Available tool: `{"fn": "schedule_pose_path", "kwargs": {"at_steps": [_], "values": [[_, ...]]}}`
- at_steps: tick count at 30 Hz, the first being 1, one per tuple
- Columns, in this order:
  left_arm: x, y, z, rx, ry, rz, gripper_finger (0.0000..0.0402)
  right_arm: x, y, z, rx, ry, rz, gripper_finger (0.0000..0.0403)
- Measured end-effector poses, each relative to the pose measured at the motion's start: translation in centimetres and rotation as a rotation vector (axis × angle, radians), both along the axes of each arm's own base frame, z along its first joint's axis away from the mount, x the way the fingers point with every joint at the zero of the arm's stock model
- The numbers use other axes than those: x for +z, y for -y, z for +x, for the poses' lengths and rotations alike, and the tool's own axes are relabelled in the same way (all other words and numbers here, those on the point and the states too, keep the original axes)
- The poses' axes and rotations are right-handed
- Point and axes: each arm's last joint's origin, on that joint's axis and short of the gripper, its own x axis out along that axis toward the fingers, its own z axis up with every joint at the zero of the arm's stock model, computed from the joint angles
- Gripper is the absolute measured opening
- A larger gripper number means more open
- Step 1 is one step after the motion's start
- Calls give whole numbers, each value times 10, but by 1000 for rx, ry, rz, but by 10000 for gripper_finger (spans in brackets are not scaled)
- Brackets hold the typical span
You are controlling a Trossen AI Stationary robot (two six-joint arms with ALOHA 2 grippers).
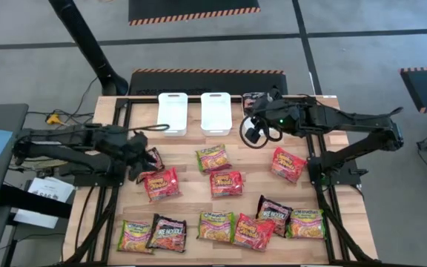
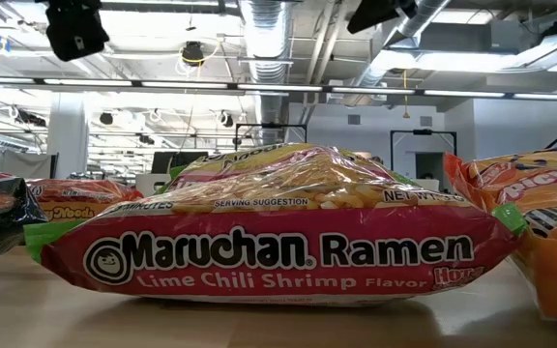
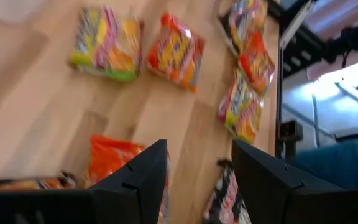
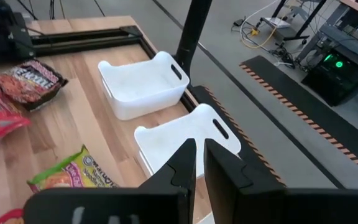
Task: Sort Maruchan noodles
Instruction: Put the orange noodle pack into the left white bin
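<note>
Several Maruchan noodle packets lie flat on the wooden table (image 1: 191, 200): a red one (image 1: 161, 183) and a black one (image 1: 153, 157) at the left, a green one (image 1: 213, 158) and two red ones (image 1: 226, 182) (image 1: 288, 164) in the middle, and a mixed row along the near edge (image 1: 215, 226). My left gripper (image 1: 141, 163) hangs open above the left red and black packets, nothing between its fingers (image 3: 138, 180). My right gripper (image 1: 254, 132) is shut and empty in the air above the right white bin (image 4: 179, 137).
Three white bins (image 1: 173, 113) (image 1: 216, 112) stand side by side at the table's far edge. A black packet (image 1: 252, 99) lies in the right one. In the low view a lime chili shrimp packet (image 2: 278, 232) fills the foreground. Black frame rails (image 1: 325, 185) run along both table sides.
</note>
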Motion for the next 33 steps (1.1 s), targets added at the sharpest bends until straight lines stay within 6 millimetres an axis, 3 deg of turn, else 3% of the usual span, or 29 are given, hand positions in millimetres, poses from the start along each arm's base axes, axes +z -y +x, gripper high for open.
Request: {"fn": "schedule_pose_path", "kwargs": {"at_steps": [12, 21, 33], "values": [[-24, 14, 23, -51, -233, -49, 167, -7, -1, -4, -17, -62, 38, 56], [-41, 28, 37, -48, -351, 10, 167, -9, -1, -6, -18, -67, 84, 56], [-74, 41, 62, -113, -567, 14, 167, -9, -1, -6, -19, -67, 85, 56]]}}
